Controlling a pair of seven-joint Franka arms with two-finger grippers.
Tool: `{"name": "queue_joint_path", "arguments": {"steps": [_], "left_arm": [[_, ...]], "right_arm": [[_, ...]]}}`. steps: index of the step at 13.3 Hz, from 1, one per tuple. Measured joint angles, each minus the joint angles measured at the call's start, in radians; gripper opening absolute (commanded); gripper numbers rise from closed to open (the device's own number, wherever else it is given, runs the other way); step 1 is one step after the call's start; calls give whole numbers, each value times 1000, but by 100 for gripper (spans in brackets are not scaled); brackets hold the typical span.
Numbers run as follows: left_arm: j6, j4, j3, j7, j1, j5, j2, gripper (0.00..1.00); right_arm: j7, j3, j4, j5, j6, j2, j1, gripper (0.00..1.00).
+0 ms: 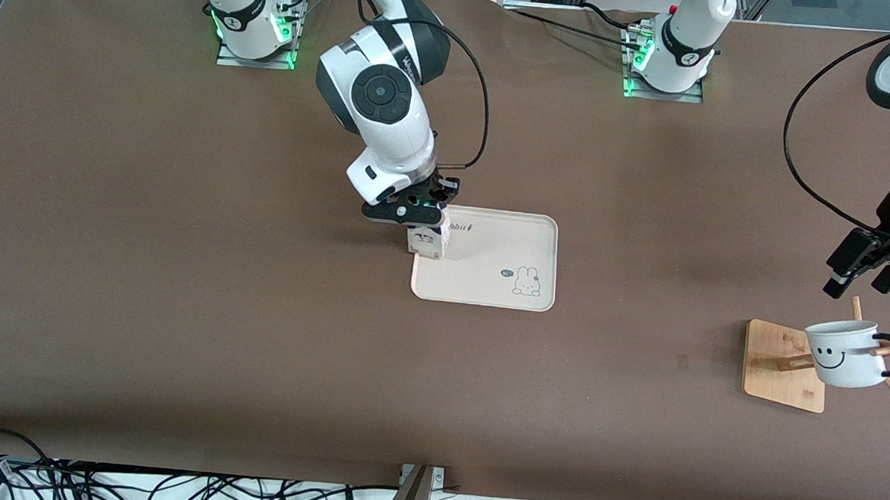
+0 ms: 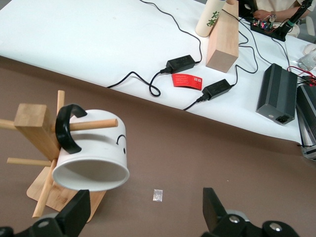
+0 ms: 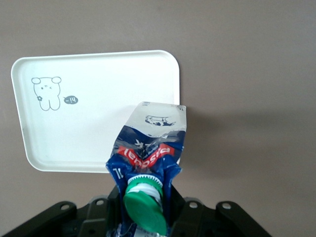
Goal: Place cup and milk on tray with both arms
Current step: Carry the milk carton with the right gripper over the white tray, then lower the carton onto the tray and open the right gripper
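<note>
Front view: right claw (image 1: 425,222) is clamped on the top of the milk (image 1: 426,241) and holds it over the edge of the tray (image 1: 489,284) at the right arm's end. I cannot tell whether the carton's base is touching the tray floor or is just above it. In the right wrist view the milk (image 3: 148,153) hangs with its green cap (image 3: 144,207) up between the jaws, its foot overlapping the tray (image 3: 98,113) rim rather than sitting well inside it.

Left claw (image 1: 873,268) stands wide and empty over the tabletop (image 1: 179,303), above the cup (image 1: 844,353). The cup hangs by its black handle on a peg of the wooden stand (image 1: 782,367), toward the left arm's end, well apart from the tray. Left wrist view shows the cup (image 2: 94,158) mouth tilted toward the camera, with both fingers (image 2: 76,212) spread on either side below it.

My judgement on risks:
- Milk so near the rim: if I release here, the base may land half on the raised edge and the carton tips out.
- The top is crumpled in the grip, so it may spring or lean on release.
- The cup must slide off along the peg; a straight upward pull could drag the stand over.
- Smooth round wall, tilted: a pinch may slip.
</note>
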Motion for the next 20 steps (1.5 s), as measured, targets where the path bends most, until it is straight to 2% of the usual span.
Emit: {"name": "queue_joint_path", "arguments": {"steps": [6, 7, 8, 9, 10, 14, 17, 20], "left_arm": [[100, -75, 0, -1, 0, -39, -1, 100], [109, -84, 0, 0, 0, -63, -1, 100], [126, -94, 0, 0, 0, -79, -1, 100], [144, -104, 0, 0, -1, -85, -1, 100], [165, -115, -1, 0, -2, -87, -1, 100], [257, -154, -2, -2, -10, -97, -1, 100], [308, -165, -3, 0, -27, -185, 8, 100], [346, -168, -3, -1, -38, -212, 37, 100]], "right_arm": [[0, 0, 31, 0, 61, 53, 9, 26], [0, 0, 31, -1, 62, 59, 12, 29], [0, 0, 31, -5, 63, 67, 15, 35], [0, -1, 33, -11, 68, 73, 18, 62], [0, -1, 36, -15, 69, 76, 22, 100], [0, -9, 37, -20, 75, 88, 23, 100], [-1, -25, 79, -20, 59, 79, 16, 100], [-4, -37, 171, -20, -90, 48, -28, 100]]}}
